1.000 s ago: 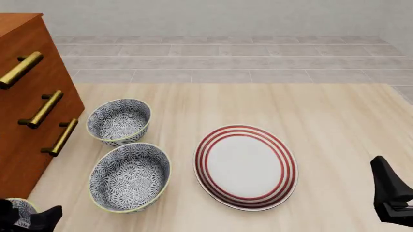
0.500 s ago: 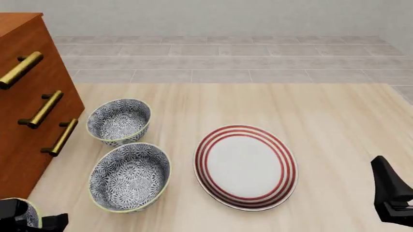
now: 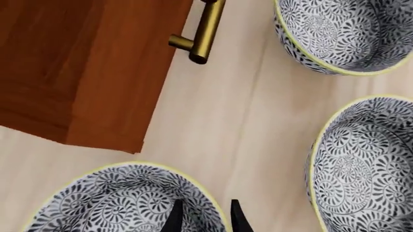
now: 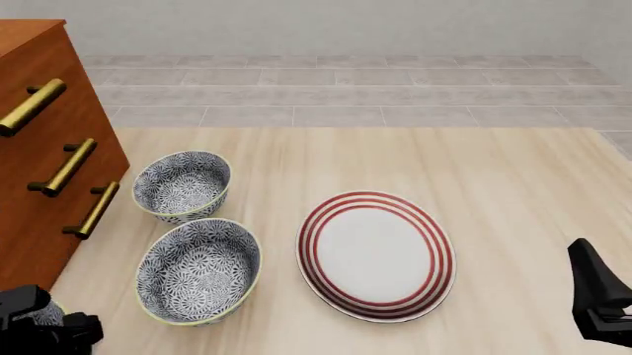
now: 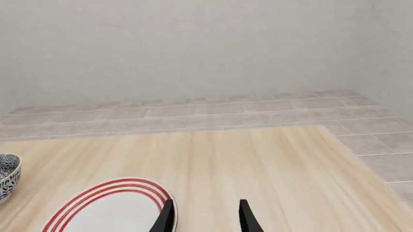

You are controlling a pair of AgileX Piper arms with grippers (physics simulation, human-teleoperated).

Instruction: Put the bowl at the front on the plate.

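The bowl [image 3: 116, 203] at the front is white with a dense dark-blue pattern and a yellow-green rim. My left gripper [image 3: 205, 212] is open astride its rim, one finger [image 3: 174, 220] inside and the other outside, neither clearly touching it. In the front view my left arm [image 4: 29, 325] covers this bowl [image 4: 46, 313] except for a sliver at the bottom left corner. The red-ringed white plate [image 4: 375, 255] lies flat in the middle of the table, its edge also in the right wrist view [image 5: 103, 210]. My right gripper [image 5: 205, 217] is open and holds nothing, and its arm [image 4: 597, 303] is at the table's right.
Two more patterned bowls stand left of the plate, one in the middle [image 4: 197, 270] and one farther back [image 4: 183, 185]. A wooden dresser [image 4: 49, 148] with brass handles [image 3: 203, 34] fills the left side, close to the front bowl. Beyond the table is tiled floor.
My left arm has moved forward over the front bowl, hiding more of it in the front view. The right arm, plate and other bowls have not moved.
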